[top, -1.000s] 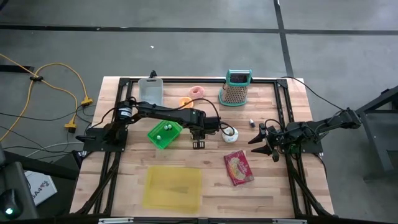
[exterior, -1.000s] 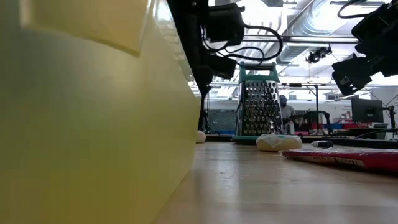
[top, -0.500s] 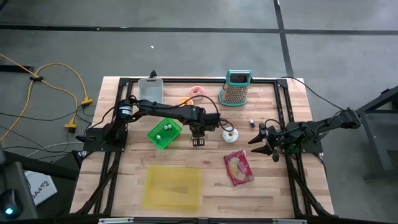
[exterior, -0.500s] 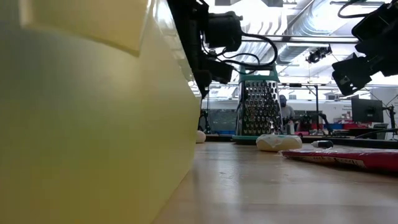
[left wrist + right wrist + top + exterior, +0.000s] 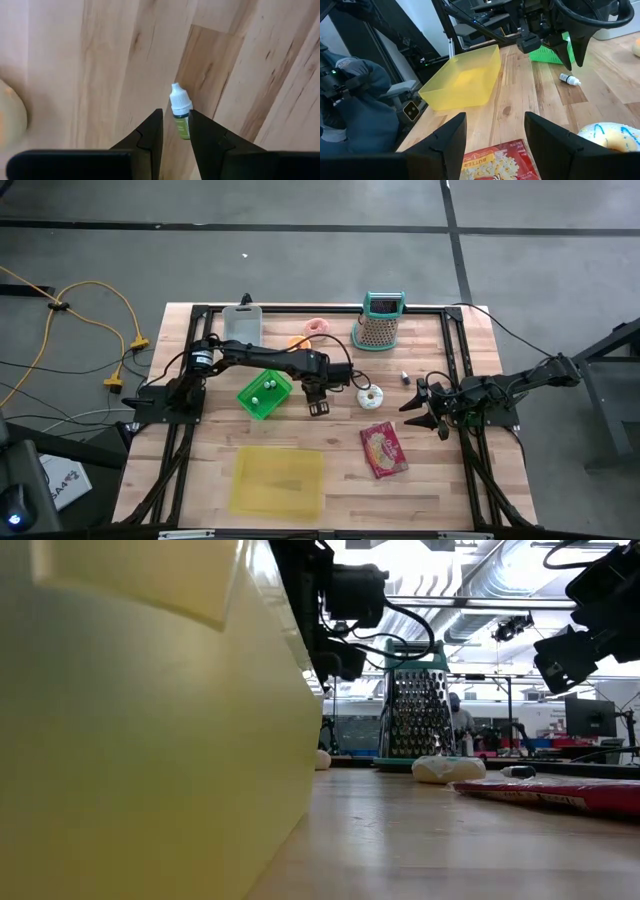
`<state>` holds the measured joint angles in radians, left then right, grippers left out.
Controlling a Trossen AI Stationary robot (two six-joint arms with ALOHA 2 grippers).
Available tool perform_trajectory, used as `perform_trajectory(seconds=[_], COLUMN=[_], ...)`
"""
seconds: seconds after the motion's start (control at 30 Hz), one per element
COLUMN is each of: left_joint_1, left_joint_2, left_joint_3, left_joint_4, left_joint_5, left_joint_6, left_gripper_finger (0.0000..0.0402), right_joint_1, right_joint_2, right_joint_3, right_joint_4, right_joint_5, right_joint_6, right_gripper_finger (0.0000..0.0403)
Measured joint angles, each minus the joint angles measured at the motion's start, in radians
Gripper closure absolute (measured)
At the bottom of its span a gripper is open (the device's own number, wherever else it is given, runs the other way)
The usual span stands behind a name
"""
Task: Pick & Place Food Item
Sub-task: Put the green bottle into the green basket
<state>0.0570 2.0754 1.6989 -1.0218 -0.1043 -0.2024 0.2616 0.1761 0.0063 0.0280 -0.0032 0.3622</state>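
A small dropper bottle (image 5: 181, 116) with a white cap lies on its side on the wood, also seen in the right wrist view as the bottle (image 5: 569, 79). My left gripper (image 5: 318, 408) hangs above it at the table's middle, pointing down. Its fingers (image 5: 151, 131) stand a little apart, with nothing between them. A white-iced donut (image 5: 370, 395) lies on the table to its right, and a red popcorn packet (image 5: 384, 448) lies nearer the front. My right gripper (image 5: 420, 415) waits open at the right side, pointing level toward the middle.
A green basket (image 5: 265, 395) stands just left of my left gripper. A yellow bin (image 5: 278, 480) sits at the front. A grater (image 5: 380, 322), a pink donut (image 5: 318, 327), an orange item (image 5: 298, 342) and a grey board (image 5: 241, 328) line the far edge.
My left gripper has rolled a little about the line it points along and tipped slightly, staying over the same spot at the table's middle. Its fingers keep the same gap.
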Motion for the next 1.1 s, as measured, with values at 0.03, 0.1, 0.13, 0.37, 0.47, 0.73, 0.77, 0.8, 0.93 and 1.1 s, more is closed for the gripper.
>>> perform_trajectory(seconds=[0.03, 0.1, 0.13, 0.37, 0.47, 0.73, 0.77, 0.8, 0.93, 1.1], left_joint_1=[0.000, 0.000, 0.000, 0.000, 0.000, 0.003, 0.005, 0.007, 0.022, 0.034], left_joint_2=[0.000, 0.006, 0.012, 0.044, 0.046, 0.047, 0.047, 0.047, 0.047, 0.047], left_joint_3=[0.000, 0.000, 0.001, -0.001, 0.001, 0.000, 0.000, 0.000, 0.000, 0.000], left_joint_4=[0.001, 0.002, 0.004, 0.021, 0.031, 0.034, 0.035, 0.035, 0.041, 0.043], left_joint_5=[0.006, 0.019, 0.028, 0.066, 0.065, 0.064, 0.062, 0.061, 0.059, 0.057], left_joint_6=[-0.001, -0.008, -0.012, 0.008, 0.011, 0.013, 0.016, 0.021, 0.024, 0.045], left_gripper_finger=[0.0316, 0.0316, 0.0316, 0.0316, 0.0316, 0.0316, 0.0316, 0.0316, 0.0316, 0.0316], right_joint_1=[0.000, 0.000, 0.000, 0.000, 0.000, 0.000, 0.000, 0.000, 0.000, 0.000], right_joint_2=[0.000, 0.000, 0.000, 0.000, 0.000, 0.000, 0.000, 0.000, 0.000, 0.000], right_joint_3=[0.000, 0.000, 0.000, 0.000, 0.000, 0.000, 0.000, 0.000, 0.000, 0.000], right_joint_4=[0.000, 0.000, 0.000, 0.000, 0.002, 0.002, 0.002, 0.002, 0.002, 0.002], right_joint_5=[0.000, 0.000, 0.000, 0.000, 0.000, 0.000, 0.000, 0.000, 0.000, 0.000], right_joint_6=[0.000, 0.000, 0.000, 0.000, 0.000, 0.000, 0.000, 0.000, 0.000, 0.000], right_gripper_finger=[0.0215, 0.0215, 0.0215, 0.0215, 0.0215, 0.0215, 0.0215, 0.0215, 0.0215, 0.0215])
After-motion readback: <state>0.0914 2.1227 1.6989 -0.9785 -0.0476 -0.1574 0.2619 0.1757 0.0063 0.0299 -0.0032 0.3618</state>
